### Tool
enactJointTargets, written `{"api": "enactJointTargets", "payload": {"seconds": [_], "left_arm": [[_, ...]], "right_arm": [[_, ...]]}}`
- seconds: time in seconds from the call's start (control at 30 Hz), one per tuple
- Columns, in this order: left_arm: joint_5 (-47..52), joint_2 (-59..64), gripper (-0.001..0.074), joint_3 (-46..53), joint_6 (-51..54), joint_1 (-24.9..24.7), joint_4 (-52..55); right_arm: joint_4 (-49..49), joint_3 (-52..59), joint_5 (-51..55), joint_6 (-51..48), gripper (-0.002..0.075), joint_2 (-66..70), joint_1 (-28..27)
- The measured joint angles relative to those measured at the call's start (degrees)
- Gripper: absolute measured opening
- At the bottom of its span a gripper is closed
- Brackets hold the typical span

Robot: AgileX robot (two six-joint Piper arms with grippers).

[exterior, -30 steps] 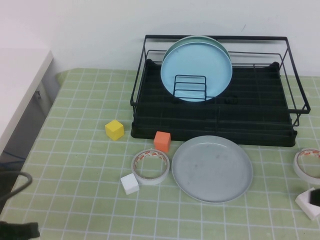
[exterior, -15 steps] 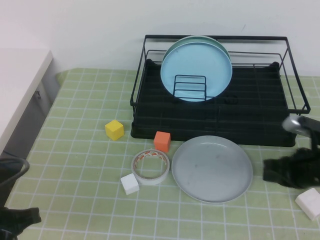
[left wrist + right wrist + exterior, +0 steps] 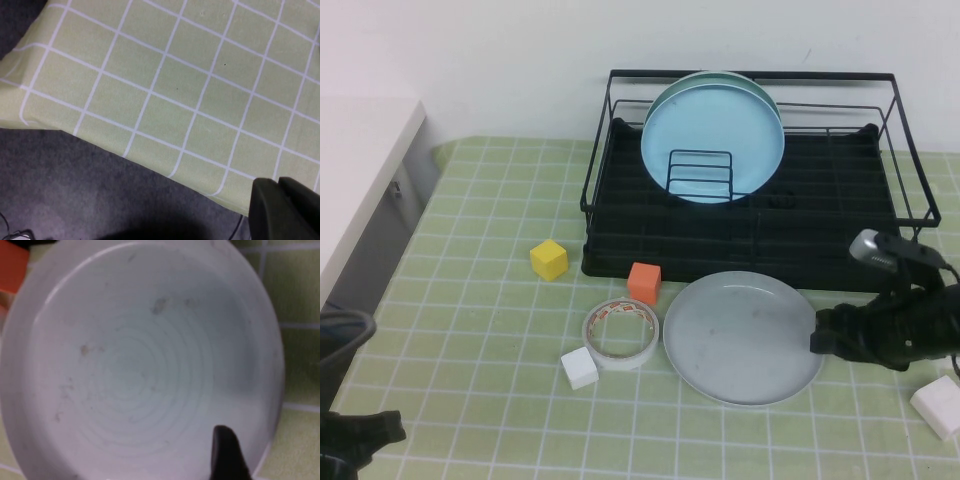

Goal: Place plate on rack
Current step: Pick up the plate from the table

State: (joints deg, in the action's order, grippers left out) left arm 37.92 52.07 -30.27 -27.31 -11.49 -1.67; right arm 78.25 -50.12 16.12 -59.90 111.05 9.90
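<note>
Both grippers: right gripper (image 3: 823,340) moved to plate (image 3: 743,337) rim; left gripper (image 3: 365,435) parked.

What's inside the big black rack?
Light-blue plates stand upright inside the rack, behind a small wire holder. What's behind the plates is hidden. The grey plate lies outside, beside the right gripper. The left gripper sits at the table's near edge.

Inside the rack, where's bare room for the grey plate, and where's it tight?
The rack is bare right of the light-blue plates; its left is crowded by them and the wire holder. Right gripper hovers at the plate rim; left gripper sits at the near-left corner.
</note>
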Motion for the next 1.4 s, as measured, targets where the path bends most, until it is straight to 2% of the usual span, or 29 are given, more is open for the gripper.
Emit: {"api": "enactJointTargets", "payload": {"seconds": [0.1, 0.2, 0.47, 0.57, 0.9, 1.03, 1.23, 1.33, 1.4], "left_arm": [[0.0, 0.0, -0.0003, 0.0, 0.0, 0.0, -0.2], [-0.1, 0.0, -0.0003, 0.0, 0.0, 0.0, -0.8], [-0.1, 0.0, -0.0003, 0.0, 0.1, 0.0, -1.1], [-0.1, 0.0, -0.0003, 0.0, 0.2, 0.0, -1.1], [1.0, 0.0, -0.0003, 0.0, 0.2, 0.0, -4.5], [2.5, 0.0, -0.0003, 0.0, 7.2, 0.0, -19.2], [3.3, 0.0, -0.0003, 0.0, 33.1, 0.0, -51.5], [1.4, 0.0, 0.0007, 0.0, 40.0, 0.0, -60.2], [0.3, 0.0, 0.0053, 0.0, 43.5, 0.0, -62.8]], "right_arm": [[0.1, -1.0, 1.2, 0.0, 0.0375, 2.4, 0.0], [0.1, -2.8, 4.1, 0.0, 0.0338, 4.4, 0.0], [0.6, -6.0, 8.6, 0.4, 0.0098, 8.4, 0.0], [1.4, -6.3, 9.0, 0.7, 0.0031, 9.2, 0.0], [1.7, -6.5, 10.3, 0.7, 0.001, 9.7, 0.0], [0.6, -6.5, 14.8, 0.7, 0.001, 9.2, 0.0], [-4.3, -6.2, 25.1, 0.7, 0.0009, 3.9, 0.1], [-5.1, -4.2, 26.7, 0.7, 0.001, 0.4, 1.2], [-5.3, -2.1, 26.6, 0.7, 0.001, -2.2, 2.7]]}}
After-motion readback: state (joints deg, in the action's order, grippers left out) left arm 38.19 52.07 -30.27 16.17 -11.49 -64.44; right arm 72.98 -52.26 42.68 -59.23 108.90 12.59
